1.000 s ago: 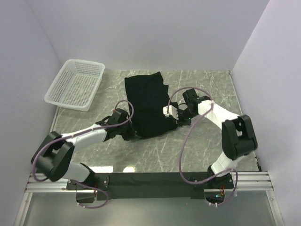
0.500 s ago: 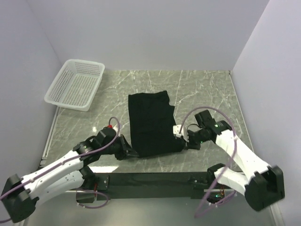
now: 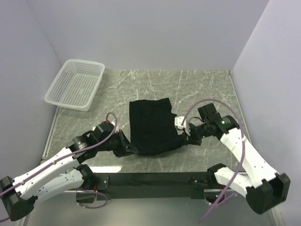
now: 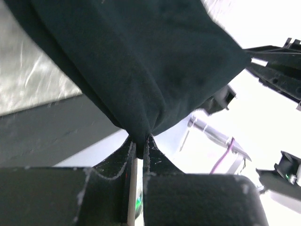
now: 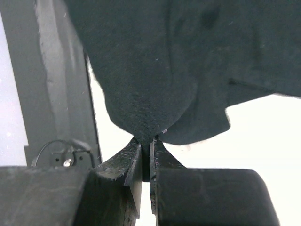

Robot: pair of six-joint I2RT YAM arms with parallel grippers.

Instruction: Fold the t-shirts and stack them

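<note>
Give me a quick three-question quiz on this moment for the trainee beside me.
1. True or false: the white basket sits left of the black t-shirt.
2. The left gripper pinches: A) the t-shirt, B) a cable, C) nothing.
3. Short answer: is the right gripper open or shut?
Key: 1 true; 2 A; 3 shut, on the t-shirt.

Marble table (image 3: 207, 87): basket (image 3: 75, 87), perhaps t-shirt (image 3: 150, 125).

Black t-shirt (image 3: 151, 126), folded roughly rectangular, near corners pinched and apparently lifted, mid-table
</note>
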